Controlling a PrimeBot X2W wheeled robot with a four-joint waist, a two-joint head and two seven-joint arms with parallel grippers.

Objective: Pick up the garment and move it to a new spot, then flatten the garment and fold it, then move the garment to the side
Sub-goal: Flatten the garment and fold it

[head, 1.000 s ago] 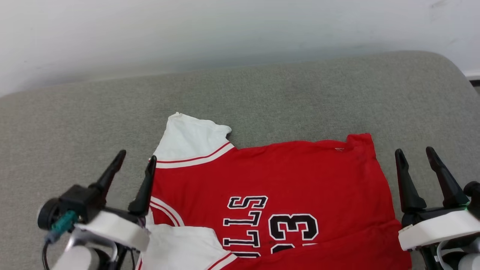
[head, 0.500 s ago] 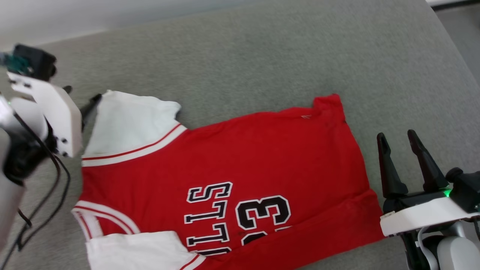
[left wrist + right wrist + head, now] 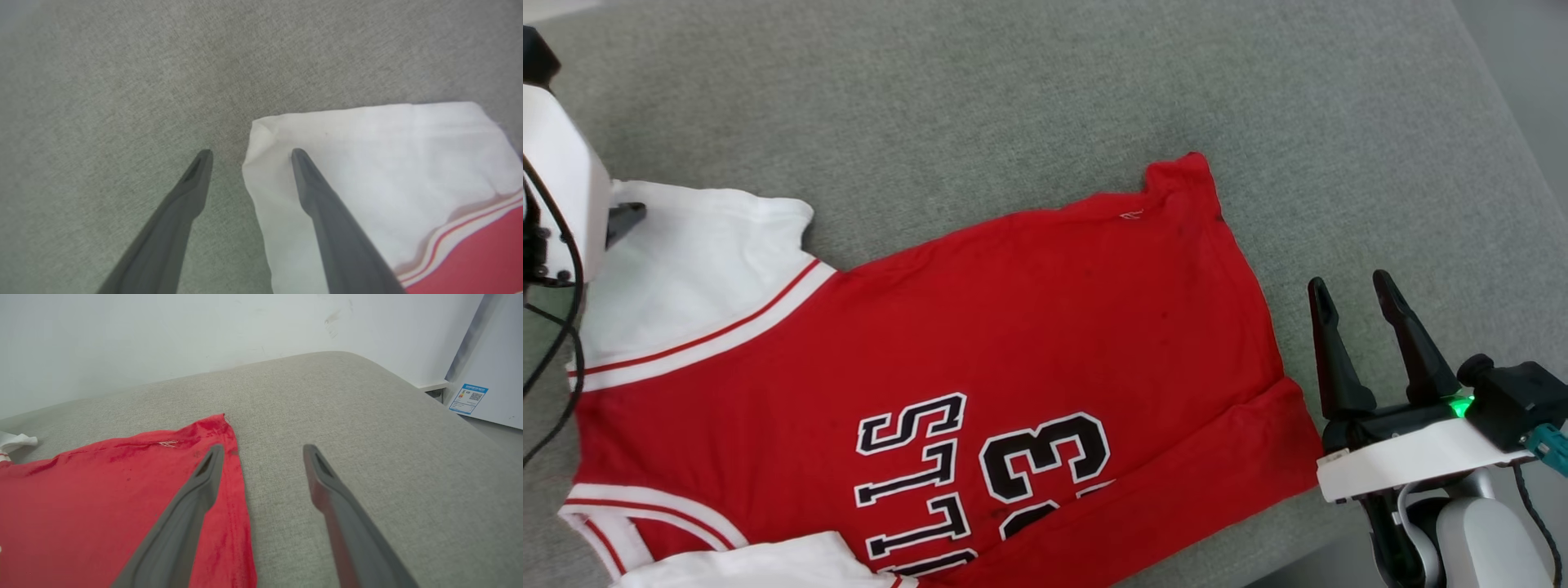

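Note:
The garment (image 3: 1013, 327), a red jersey with black "BULLS" lettering and a number, lies spread flat on the grey cushion (image 3: 1013, 90), its hem toward my right. Its far white sleeve (image 3: 686, 253) sits at the left, and the near sleeve (image 3: 760, 567) is cut off by the bottom edge. My left gripper (image 3: 250, 153) hovers open over the far sleeve's outer corner (image 3: 261, 126): one finger (image 3: 314, 192) is above the white cloth, the other above bare cushion. My right gripper (image 3: 1352, 286) stands open just right of the hem, with nothing between its fingers.
The cushion's rounded right edge (image 3: 1503, 163) drops off close behind my right gripper. A white wall (image 3: 163, 335) runs behind the cushion, and a white appliance with a blue label (image 3: 468, 398) stands at the far right. Bare cushion stretches beyond the jersey.
The head camera has tilted down and turned, shifting the whole picture. My left arm has come down and reached out to the far sleeve's corner. The right gripper stays open beside the hem.

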